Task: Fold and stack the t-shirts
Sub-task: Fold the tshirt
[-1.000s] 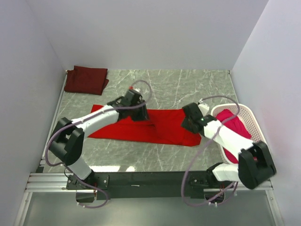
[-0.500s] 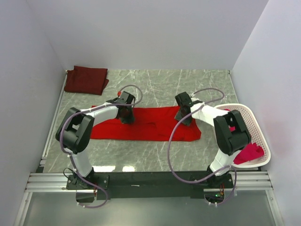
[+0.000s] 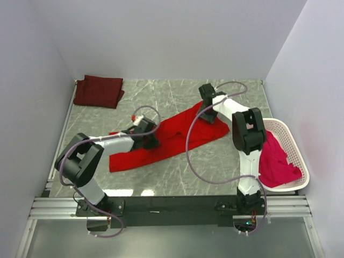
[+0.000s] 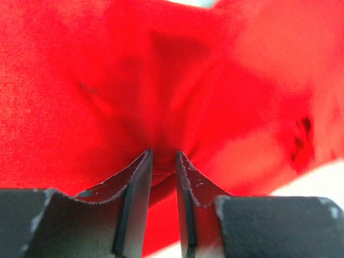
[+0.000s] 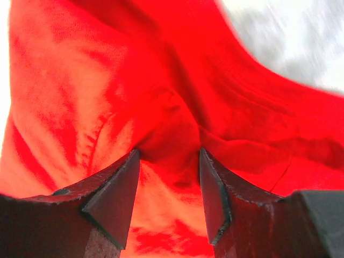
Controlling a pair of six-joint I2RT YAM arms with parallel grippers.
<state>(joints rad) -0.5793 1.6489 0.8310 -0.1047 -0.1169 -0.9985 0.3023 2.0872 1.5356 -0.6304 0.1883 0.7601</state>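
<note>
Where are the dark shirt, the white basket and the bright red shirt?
dark maroon shirt [image 3: 98,91]: top view, middle of the folded cloth.
white basket [image 3: 293,141]: top view, its perforated right wall.
red shirt [image 3: 170,137]: top view, middle of the cloth.

Bright, even light is glaring off the table; the red shirt is blurring in both wrist views.

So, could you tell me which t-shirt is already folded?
The dark maroon t-shirt in the far left corner; the bright red t-shirt lies stretched out unfolded, the pinkish-red t-shirt is heaped in the basket.
</note>
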